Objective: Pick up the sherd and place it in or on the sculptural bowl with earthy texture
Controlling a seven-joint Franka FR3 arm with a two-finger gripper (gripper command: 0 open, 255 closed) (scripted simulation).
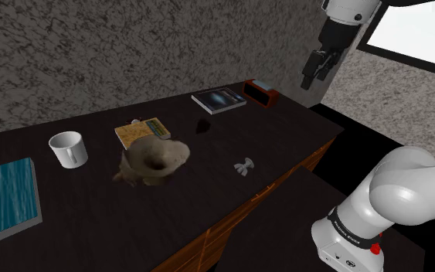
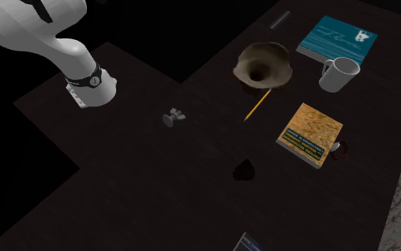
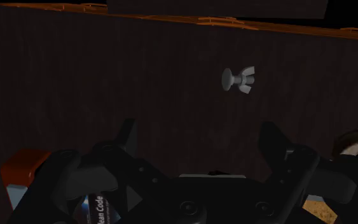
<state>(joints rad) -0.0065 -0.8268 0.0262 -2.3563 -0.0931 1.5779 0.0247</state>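
Both fingers of end effector apart, holding nothing, well clear of sherd

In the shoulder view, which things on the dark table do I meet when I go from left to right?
Teal book, white mug, brown bowl, dark sherd, small grey winged piece. The yellow book, dark book and red box overlap others, so omitted.

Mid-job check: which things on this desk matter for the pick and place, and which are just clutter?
Job: dark sherd; earthy brown bowl; gripper, open, raised.
Clutter: white mug; tan book; blue book; dark book; red box; grey winged piece; pencil.
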